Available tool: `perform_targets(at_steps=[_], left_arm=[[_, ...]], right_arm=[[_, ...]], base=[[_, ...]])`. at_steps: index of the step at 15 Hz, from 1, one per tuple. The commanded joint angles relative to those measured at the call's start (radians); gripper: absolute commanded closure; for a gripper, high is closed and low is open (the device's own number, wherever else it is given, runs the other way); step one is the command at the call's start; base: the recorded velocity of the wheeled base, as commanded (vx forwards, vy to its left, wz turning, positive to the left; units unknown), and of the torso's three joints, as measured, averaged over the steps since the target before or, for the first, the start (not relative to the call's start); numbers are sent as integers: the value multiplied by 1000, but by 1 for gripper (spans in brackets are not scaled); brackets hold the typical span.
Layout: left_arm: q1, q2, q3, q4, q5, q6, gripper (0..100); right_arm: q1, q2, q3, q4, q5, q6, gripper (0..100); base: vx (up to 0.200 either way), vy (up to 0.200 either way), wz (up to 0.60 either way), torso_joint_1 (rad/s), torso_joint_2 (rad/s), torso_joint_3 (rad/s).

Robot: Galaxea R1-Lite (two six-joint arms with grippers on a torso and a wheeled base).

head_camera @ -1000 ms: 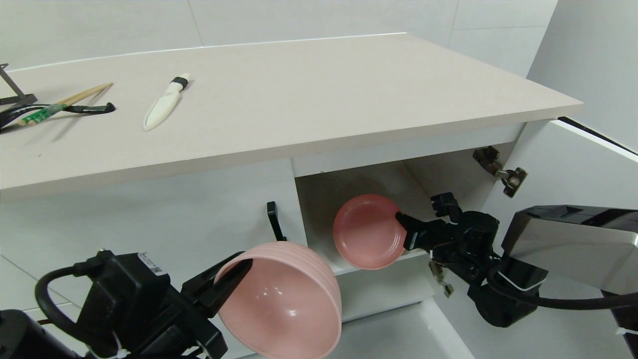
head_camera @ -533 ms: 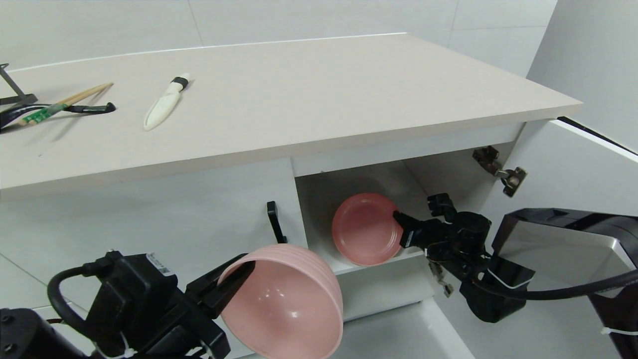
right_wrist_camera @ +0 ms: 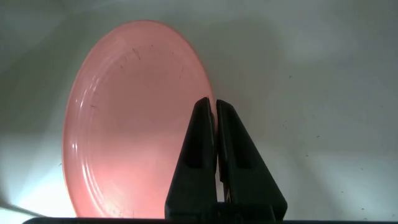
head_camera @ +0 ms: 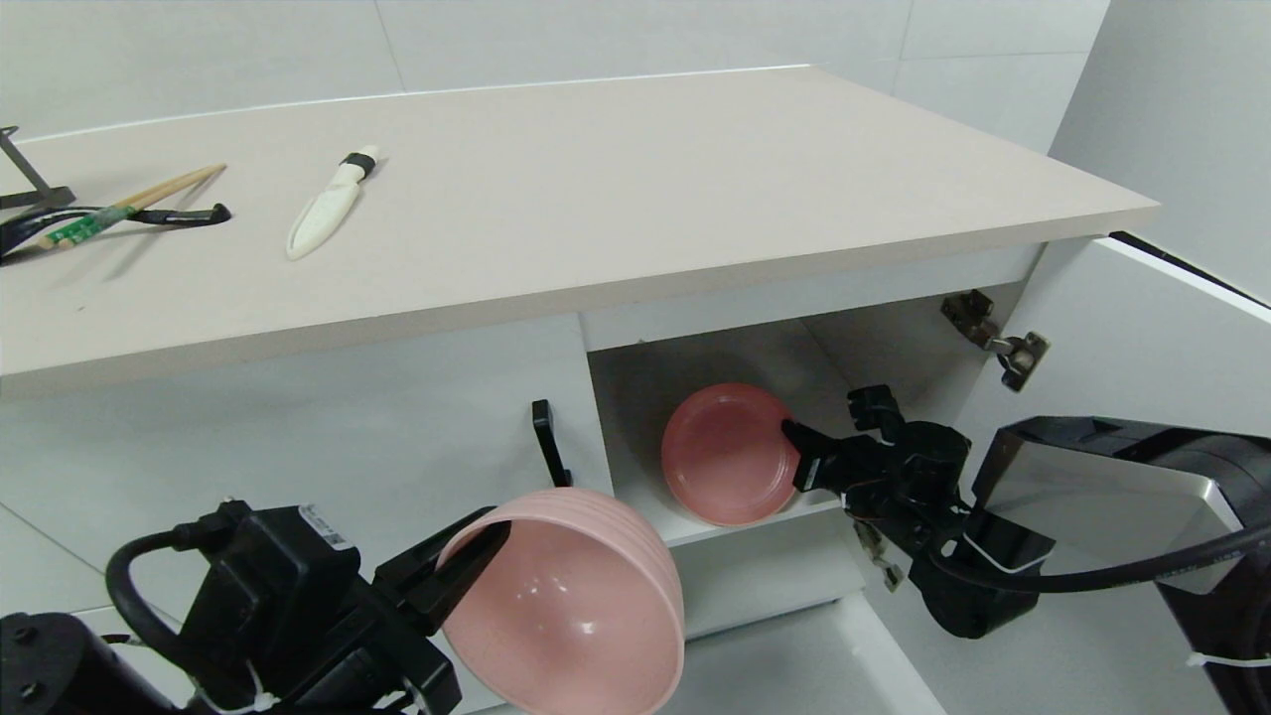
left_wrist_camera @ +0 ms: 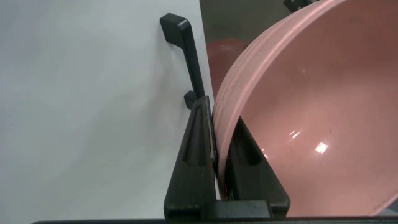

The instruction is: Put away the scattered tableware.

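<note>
My left gripper point(head_camera: 477, 551) is shut on the rim of a pink ribbed bowl point(head_camera: 571, 606), held tilted in front of the closed cabinet door; the left wrist view shows its fingers point(left_wrist_camera: 200, 134) pinching the bowl point(left_wrist_camera: 311, 118) wall. My right gripper point(head_camera: 794, 447) is shut on the edge of a pink plate point(head_camera: 728, 455), held on edge just inside the open cabinet, above its shelf point(head_camera: 765, 516). In the right wrist view the fingers point(right_wrist_camera: 202, 134) clamp the plate point(right_wrist_camera: 134, 118) rim. On the countertop lie a white knife point(head_camera: 328, 207) and wooden chopsticks point(head_camera: 129, 206).
A black door handle point(head_camera: 546, 440) sits above the bowl, left of the cabinet opening. The open cabinet door point(head_camera: 1122, 328) with its hinge point(head_camera: 998, 343) stands at the right, beside my right arm. A black rack and cable point(head_camera: 30, 199) lie at the countertop's far left.
My right gripper has carried the pink plate a little deeper into the cabinet. My left arm with the bowl has barely moved.
</note>
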Motion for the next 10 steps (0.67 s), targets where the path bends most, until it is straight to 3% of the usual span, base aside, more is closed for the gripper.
perform_targets(at_steps=[1,10], left_arm=[[0,2,0,-1,0,0,100],[0,3,0,-1,0,0,100]], right_arm=[[-2,9,-14,5,-6,-1,100],[-10,30,-50,16,-40,-1,100]], base=[[0,0,0,0,0,0],[0,0,0,0,0,0]])
